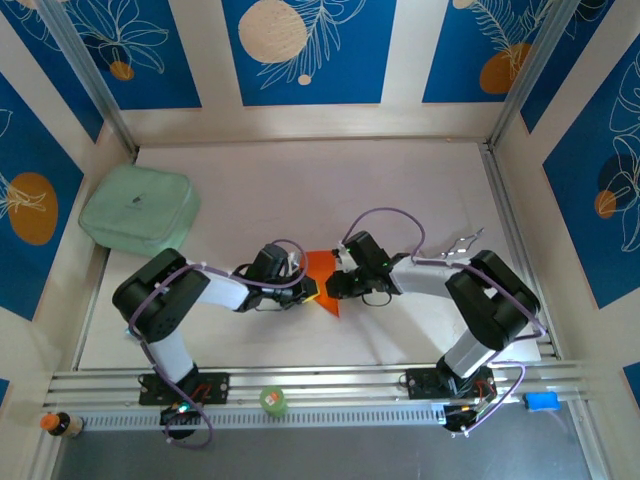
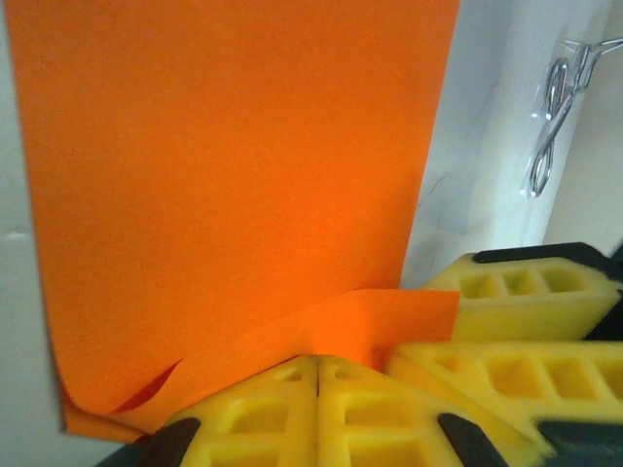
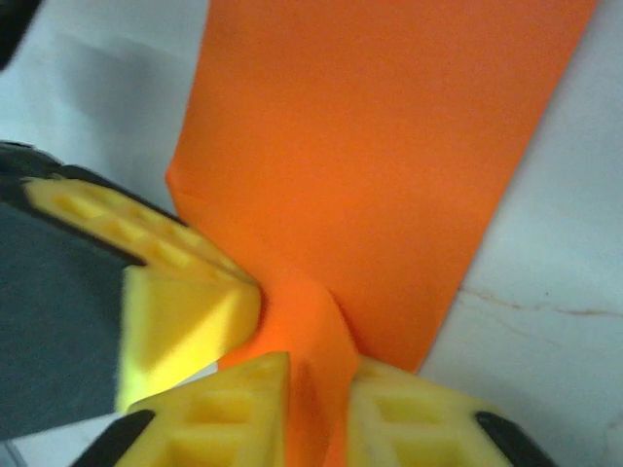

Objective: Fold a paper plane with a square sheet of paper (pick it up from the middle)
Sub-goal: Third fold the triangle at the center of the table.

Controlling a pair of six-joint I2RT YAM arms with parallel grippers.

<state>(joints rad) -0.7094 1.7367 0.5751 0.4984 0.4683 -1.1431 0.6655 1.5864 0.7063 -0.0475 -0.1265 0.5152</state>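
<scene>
Mid-table, the left gripper has its fingers pressed together at a folded flap. The right gripper is opening around a raised ridge of the square sheet of paper, which lies flat beyond them. Opposed pulls could tear it or skew the crease.

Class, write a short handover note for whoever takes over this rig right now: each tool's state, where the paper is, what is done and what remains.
Left tool: shut, pinching the near edge of the square sheet of paper.
Right tool: opening around a bunched fold of the same sheet, close beside the left tool.
Paper: mid-table, between both tools, most of it spread flat.
Done: sheet gripped; a small flap turned over at the gripped edge.
Left: centre crease, nose folds and wings. No dart shape yet.
</scene>
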